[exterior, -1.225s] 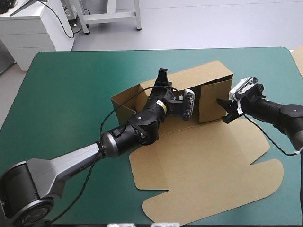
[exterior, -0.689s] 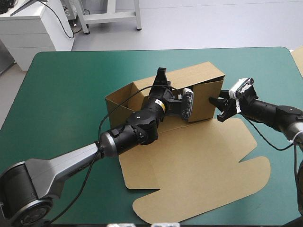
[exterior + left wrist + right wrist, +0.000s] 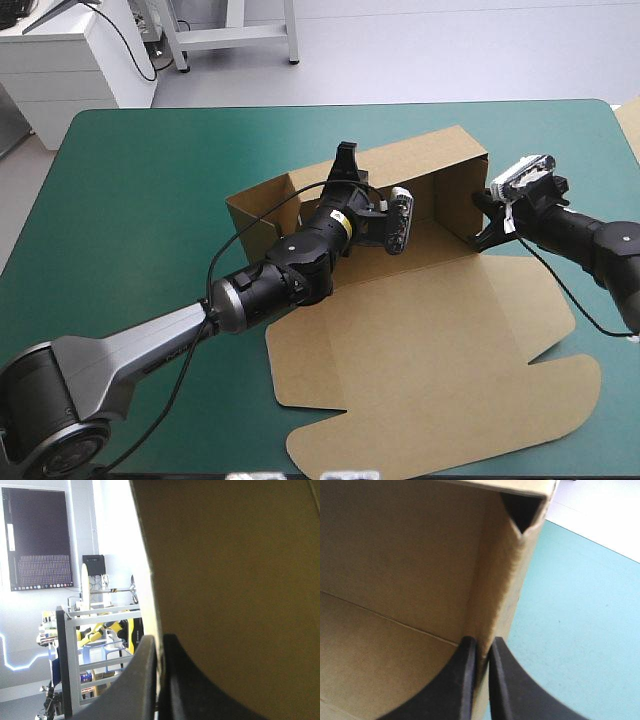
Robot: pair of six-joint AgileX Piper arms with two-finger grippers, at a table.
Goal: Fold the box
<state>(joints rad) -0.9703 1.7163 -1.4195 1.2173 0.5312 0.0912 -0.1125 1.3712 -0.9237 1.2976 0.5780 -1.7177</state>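
Box [image 3: 430, 340] sat mid-counter [image 3: 150, 180], tray part toward the far side, lid panel flat on the near side. Far, left and right walls stood raised. Left end effector [image 3: 346, 158] came in from near left and pinched the far wall's top edge, fingers nearly closed on the board. Right end effector [image 3: 481, 220] clamped the right wall the same way.

box [image 3: 430, 340] walls block ctr, table [image 3: 140, 190] L side open
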